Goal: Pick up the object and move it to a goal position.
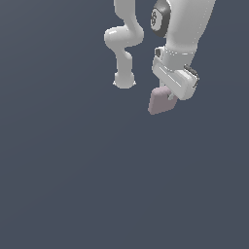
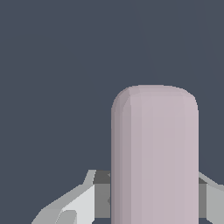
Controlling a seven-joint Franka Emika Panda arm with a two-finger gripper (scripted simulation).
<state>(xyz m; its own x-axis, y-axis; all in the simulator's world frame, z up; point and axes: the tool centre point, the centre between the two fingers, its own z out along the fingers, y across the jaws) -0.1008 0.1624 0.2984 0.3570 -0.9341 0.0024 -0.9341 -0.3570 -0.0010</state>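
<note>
The tool point(image 1: 167, 96) is clamped on the mauve block point(image 1: 158, 103), which sits between its fingertips; the arm is cut off at the frame's top.

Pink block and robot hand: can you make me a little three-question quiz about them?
1. True or false: the pink block lies flat on the floor, away from the gripper.
2. What colour is the block? A) green B) pale pinkish-mauve C) black
3. In the wrist view, what sits on both sides of the block?

Key:
1. False: it sits at the gripper's tip, tilted, between the fingers.
2. B
3. The grey-white fingers, close against its sides.
</note>
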